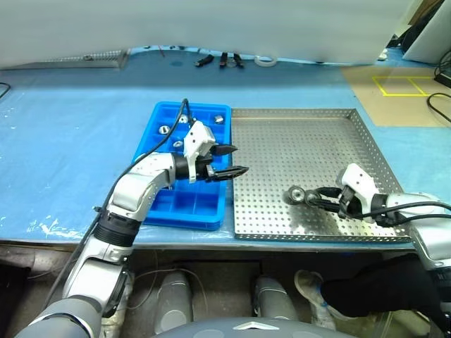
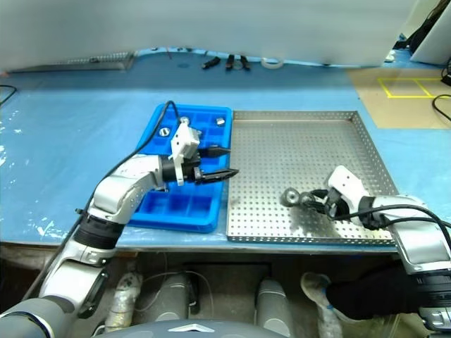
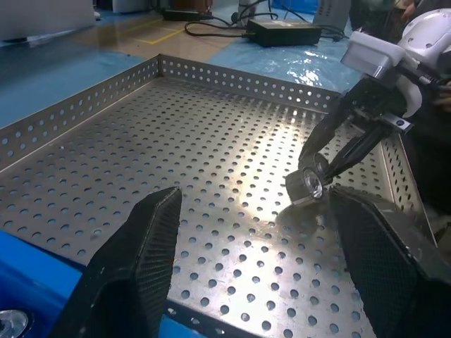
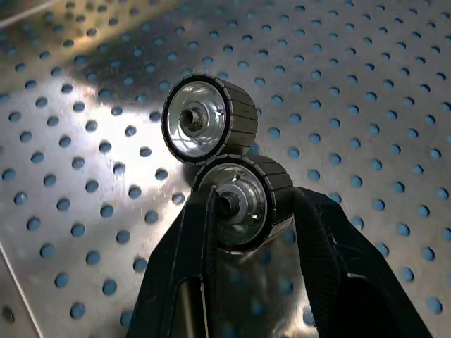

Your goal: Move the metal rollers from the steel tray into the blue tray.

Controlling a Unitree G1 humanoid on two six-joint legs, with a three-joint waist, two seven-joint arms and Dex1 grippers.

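Steel, perforated, low-rimmed square tray (image 1: 310, 141): near its front edge the right gripper (image 4: 243, 211) pinches one small silvery ring-shaped roller (image 4: 243, 201), ready for lifting toward the blue compartmented plastic tray (image 1: 165, 116) beside it, where the left gripper (image 1: 231, 160) hovers spread.

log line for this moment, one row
left gripper open over blue tray edge | right gripper shut on roller | second roller touching it | steel tray

Pale blue table sheet (image 1: 63, 134), white wall (image 1: 211, 24), yellow-taped tan board.
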